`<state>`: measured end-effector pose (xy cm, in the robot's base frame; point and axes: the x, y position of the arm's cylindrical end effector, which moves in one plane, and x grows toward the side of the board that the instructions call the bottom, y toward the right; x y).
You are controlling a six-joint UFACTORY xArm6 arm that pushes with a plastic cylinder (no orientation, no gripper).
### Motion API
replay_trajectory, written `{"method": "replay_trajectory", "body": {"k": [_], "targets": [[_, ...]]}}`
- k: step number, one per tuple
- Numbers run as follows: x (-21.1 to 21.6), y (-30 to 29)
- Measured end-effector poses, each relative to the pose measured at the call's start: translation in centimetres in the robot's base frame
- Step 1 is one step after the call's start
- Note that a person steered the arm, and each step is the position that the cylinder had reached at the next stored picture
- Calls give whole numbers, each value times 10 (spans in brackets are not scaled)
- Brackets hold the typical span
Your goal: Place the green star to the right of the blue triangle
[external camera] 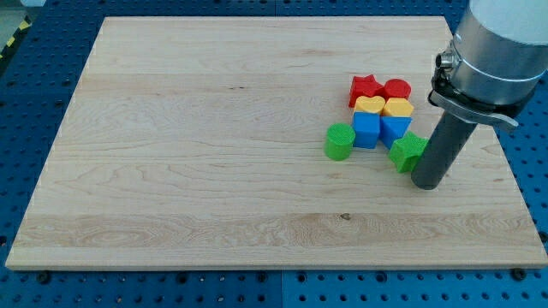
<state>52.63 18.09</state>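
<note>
Green star beside the rod, right of centre

Toward the view's right, the green star [408, 151] lies just below and right of the blue triangle [394, 127], touching or nearly touching it. My tip [427, 183] stands just right of the star, touching or almost so. This arm's end effector is only the dark rod, and nothing is gripped. Left of the triangle sits a blue cube [366, 129], and a green cylinder [339, 141] further left. Above them lie a yellow heart [369, 105] and a yellow block [398, 108], then a red star [366, 87] and a red block [396, 88]. No writing or label is readable. Pale wooden worktop [188, 154] rests on a blue perforated base [34, 77]
</note>
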Motion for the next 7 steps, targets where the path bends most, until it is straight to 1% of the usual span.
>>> {"method": "replay_trajectory", "body": {"k": [1,2,3,4,5,6,7], "targets": [[6,0],[18,-22],[18,-31],[12,-18],[12,17],[11,39],[25,1]]}}
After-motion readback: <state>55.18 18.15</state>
